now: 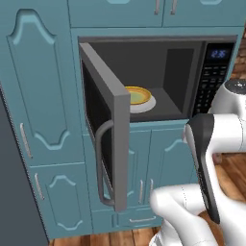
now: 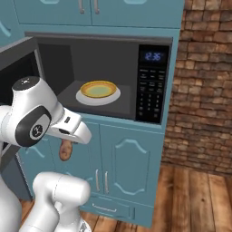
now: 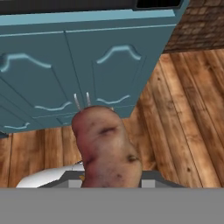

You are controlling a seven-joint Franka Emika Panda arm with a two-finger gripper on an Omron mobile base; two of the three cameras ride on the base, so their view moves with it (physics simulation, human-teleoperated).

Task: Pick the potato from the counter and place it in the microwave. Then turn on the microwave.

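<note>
Jaws are closed on the potato (image 3: 106, 148), and I see it held firmly, its free end sticking out in the hand view toward the blue cabinet doors (image 3: 87, 65) and the wooden floor (image 3: 183, 113). From the right base camera I see the potato hanging under the white hand, in front of the lower cabinets and below the level of the microwave (image 2: 152, 81). I see the microwave door (image 1: 108, 134) swung wide open to the left, with its curved handle facing me. Inside the cavity a white plate (image 2: 86, 98) lies, carrying a yellow dish (image 2: 98, 89). On the right of the cavity, the black keypad shows a blue display. Beside the cabinets stands a brick wall (image 2: 204, 81).
</note>
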